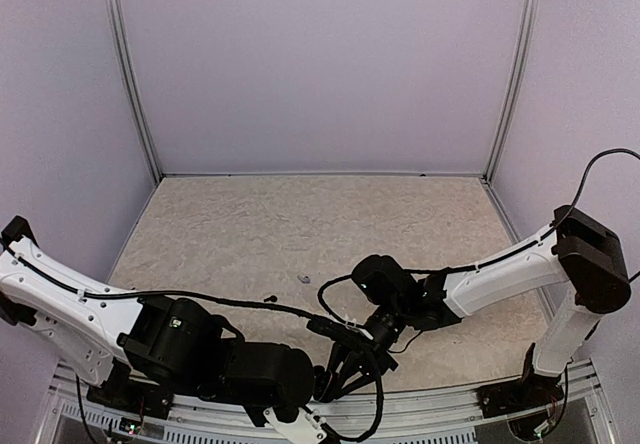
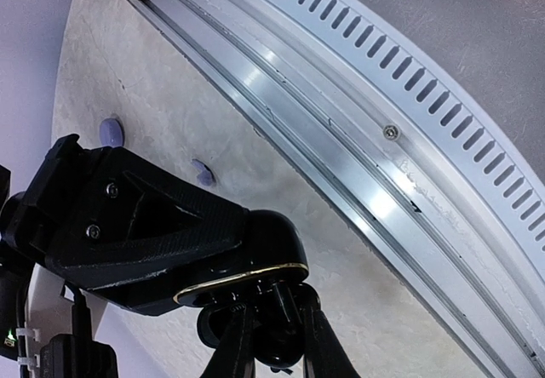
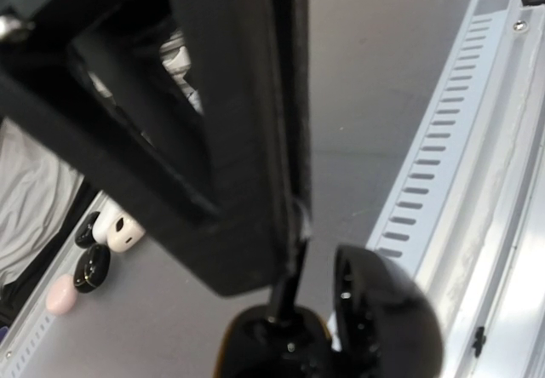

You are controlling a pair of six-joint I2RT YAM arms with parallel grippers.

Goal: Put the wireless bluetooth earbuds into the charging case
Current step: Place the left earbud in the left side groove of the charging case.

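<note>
My right gripper is shut on a glossy black charging case (image 2: 281, 254) with a gold rim, held low near the table's front edge; it also shows in the top view (image 1: 335, 372). The case's lid (image 3: 387, 323) stands open. My left gripper is shut on a black earbud (image 3: 285, 289) and holds it stem-down in the case's body (image 3: 272, 348). The two grippers meet at the front centre (image 1: 352, 336). Two lavender earbuds (image 2: 111, 131) (image 2: 203, 170) lie on the table behind the case. One lavender bud (image 1: 303, 278) and a small black bud (image 1: 270, 298) show in the top view.
The aluminium rail and slotted white edge (image 2: 400, 131) run along the table's front, right beside the case. Beyond the edge, below, lie a white case (image 3: 119, 229), a black one (image 3: 91, 267) and a pink one (image 3: 60, 294). Walls enclose the speckled table (image 1: 330, 224).
</note>
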